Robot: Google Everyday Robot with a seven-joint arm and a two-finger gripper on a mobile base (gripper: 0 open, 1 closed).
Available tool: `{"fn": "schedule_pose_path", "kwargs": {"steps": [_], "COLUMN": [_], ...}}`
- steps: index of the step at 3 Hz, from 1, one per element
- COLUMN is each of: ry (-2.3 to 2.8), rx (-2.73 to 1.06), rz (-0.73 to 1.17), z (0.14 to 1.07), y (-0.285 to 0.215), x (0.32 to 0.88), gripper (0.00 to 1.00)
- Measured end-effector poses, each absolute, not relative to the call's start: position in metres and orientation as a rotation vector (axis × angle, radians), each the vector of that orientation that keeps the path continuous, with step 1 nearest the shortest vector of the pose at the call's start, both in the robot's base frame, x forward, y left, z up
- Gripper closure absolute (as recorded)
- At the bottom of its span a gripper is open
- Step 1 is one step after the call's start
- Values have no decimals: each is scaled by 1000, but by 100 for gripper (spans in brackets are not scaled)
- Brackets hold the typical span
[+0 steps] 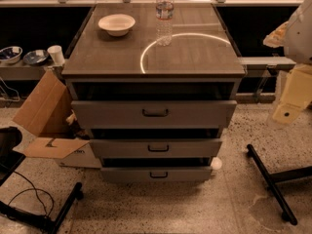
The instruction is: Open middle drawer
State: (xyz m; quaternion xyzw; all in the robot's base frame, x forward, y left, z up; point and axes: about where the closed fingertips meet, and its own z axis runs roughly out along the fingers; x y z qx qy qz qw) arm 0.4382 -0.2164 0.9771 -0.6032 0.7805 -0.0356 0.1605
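The middle drawer (195,148) is a wide grey metal drawer with a low flat front and a small black centre pull handle (158,148). It sits in a grey cabinet (195,57), between a taller-fronted top drawer (112,114) and a lower bottom drawer (122,174). Its front stands a little forward, with a dark gap above it. My gripper (288,112) is at the right edge of the view, on a cream and white arm. It is well to the right of the drawers and touches nothing.
On the cabinet top stand a white bowl (116,24) and a water bottle (164,16). An open cardboard box (45,112) lies on the floor at the left. Black stand legs (271,179) lie on the floor at the right, and others at the lower left (58,213). A side shelf holds bowls (10,53) and a cup (56,54).
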Motion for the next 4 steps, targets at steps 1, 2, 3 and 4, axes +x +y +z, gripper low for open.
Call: {"fn": "schedule_pose_path", "kwargs": {"steps": [1, 2, 3, 4], "ry": [2229, 2240, 2280, 2333], "rx": [-1723, -1725, -1714, -1723], "rz": [-102, -103, -139, -195], "z": [977, 964, 929, 852], "y": [-216, -211, -205, -202], "x": [438, 438, 442, 452], "gripper": [0, 0, 0, 0]}}
